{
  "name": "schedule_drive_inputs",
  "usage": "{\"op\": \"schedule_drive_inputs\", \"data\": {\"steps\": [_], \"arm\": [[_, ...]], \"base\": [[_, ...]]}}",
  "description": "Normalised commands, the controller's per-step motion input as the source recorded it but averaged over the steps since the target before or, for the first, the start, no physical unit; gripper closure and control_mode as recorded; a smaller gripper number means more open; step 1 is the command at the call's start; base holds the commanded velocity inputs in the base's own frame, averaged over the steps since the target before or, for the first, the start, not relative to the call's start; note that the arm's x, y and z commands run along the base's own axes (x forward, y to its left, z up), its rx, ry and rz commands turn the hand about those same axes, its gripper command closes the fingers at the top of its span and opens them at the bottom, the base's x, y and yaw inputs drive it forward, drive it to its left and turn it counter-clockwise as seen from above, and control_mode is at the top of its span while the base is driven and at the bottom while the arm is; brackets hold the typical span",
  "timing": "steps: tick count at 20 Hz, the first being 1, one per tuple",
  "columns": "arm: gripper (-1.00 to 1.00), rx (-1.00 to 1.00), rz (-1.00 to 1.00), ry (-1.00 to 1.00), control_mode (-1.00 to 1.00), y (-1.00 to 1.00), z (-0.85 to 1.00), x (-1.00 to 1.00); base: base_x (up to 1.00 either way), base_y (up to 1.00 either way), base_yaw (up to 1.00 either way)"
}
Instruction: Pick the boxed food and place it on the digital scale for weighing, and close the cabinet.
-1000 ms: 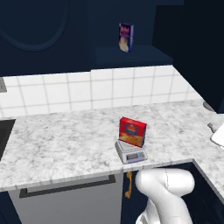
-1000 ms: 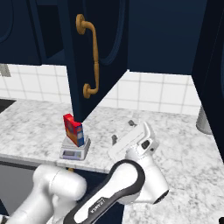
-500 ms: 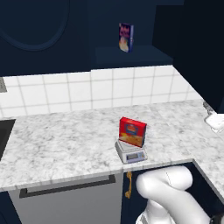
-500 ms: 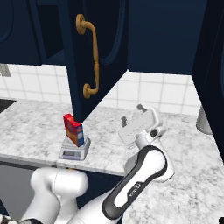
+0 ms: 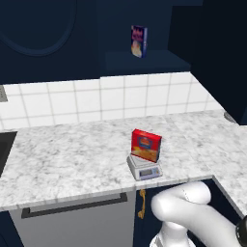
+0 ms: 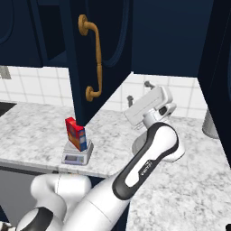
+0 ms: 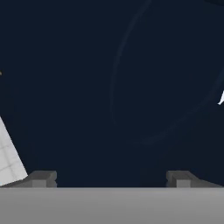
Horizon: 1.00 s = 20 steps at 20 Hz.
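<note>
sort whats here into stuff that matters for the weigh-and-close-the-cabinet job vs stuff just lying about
Belongs to the job:
- boxed food, standing on the digital scale
- cabinet door, standing open
- gripper, open, facing the door's navy panel

Just lying about:
- blue-purple box on the cabinet shelf
- grey drawer with its black bar handle
- marble counter

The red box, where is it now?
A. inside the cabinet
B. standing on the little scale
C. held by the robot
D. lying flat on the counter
B: the red box stands upright on the grey digital scale on the marble counter; the open end effector is off to one side of it.
</note>
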Motion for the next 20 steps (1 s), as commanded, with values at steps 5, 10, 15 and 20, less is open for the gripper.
{"op": "schedule_drive_inputs", "data": {"steps": [5, 10, 15, 20], "arm": [[-1.0, 0.0, 0.0, -0.04, -1.0, 0.07, 0.61, 0.31], [-1.0, 0.0, 0.02, -0.05, -1.0, 0.35, 0.42, 0.2], [-1.0, 0.0, 0.01, -0.04, -1.0, 0.79, 0.11, 0.08], [-1.0, 0.0, 0.0, -0.09, -1.0, 0.95, 0.46, 0.02]], "base": [[0.0, 0.0, 0.0], [0.0, 0.0, 0.0], [0.0, 0.0, 0.0], [0.0, 0.0, 0.0]]}}
